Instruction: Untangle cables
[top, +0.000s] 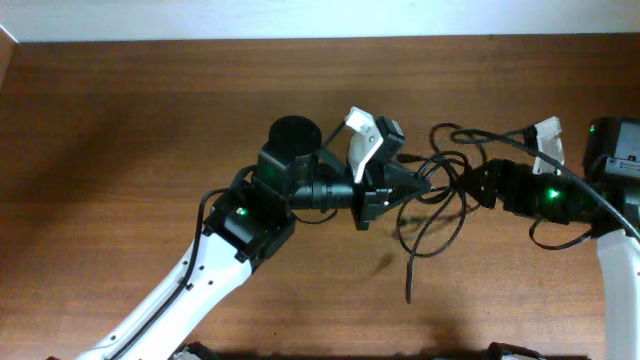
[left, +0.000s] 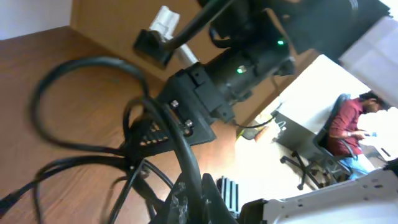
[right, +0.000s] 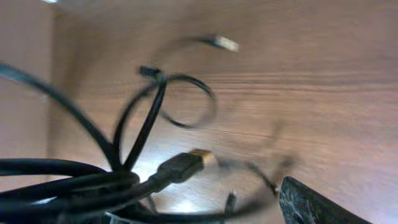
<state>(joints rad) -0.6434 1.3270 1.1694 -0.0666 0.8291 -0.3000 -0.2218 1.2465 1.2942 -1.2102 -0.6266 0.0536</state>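
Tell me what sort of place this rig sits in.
Likely an office or lab: a wooden table, and beyond it a person in red seated on an office chair at a white desk.

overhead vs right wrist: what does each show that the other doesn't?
Overhead only: the left gripper shut on the cables, the right gripper at the tangle's other side, and one loose strand trailing toward the near edge. Right wrist only: a close-up of a metal-tipped plug sticking out of the bundle, and a blurred silver-tipped plug farther off. Both: black cable loops over the wooden table.
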